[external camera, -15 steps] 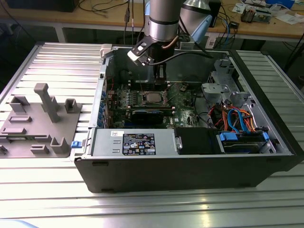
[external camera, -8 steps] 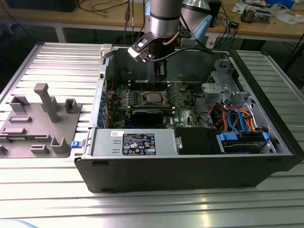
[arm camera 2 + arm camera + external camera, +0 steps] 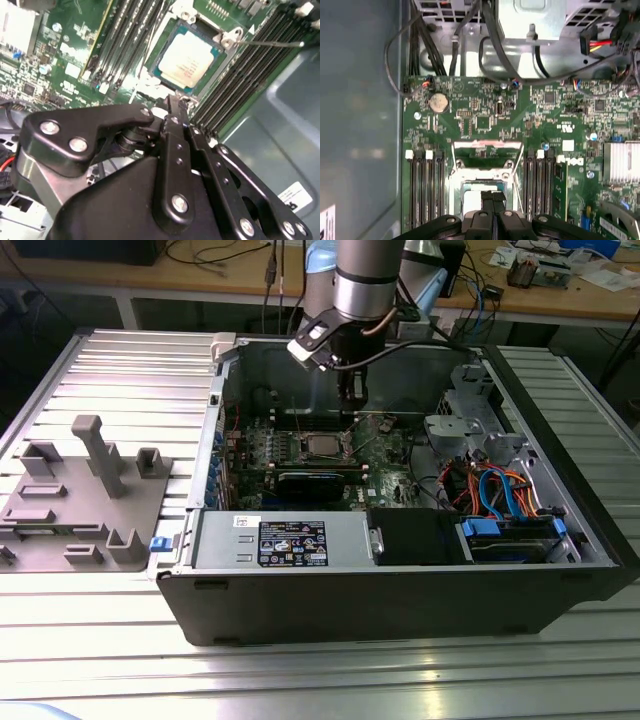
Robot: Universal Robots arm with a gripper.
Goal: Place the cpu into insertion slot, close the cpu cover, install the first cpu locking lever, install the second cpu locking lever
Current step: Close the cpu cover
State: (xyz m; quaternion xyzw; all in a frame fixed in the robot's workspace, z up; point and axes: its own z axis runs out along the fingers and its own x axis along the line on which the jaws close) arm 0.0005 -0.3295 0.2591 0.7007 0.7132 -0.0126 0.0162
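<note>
Gripper (image 3: 175,105): fingers pressed together, gripping nothing.
Cpu (image 3: 187,57): seated in the insertion slot (image 3: 229,39), uncovered, just beyond the fingertips.

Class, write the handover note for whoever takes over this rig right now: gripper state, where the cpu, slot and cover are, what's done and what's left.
Gripper: shut, with nothing seen between its fingers, poised over the board next to the socket.
Cpu: lying flat in the insertion slot.
Cpu cover: swung open, off the cpu.
Done: cpu placed.
Left: close the cover and install both locking levers.
</note>
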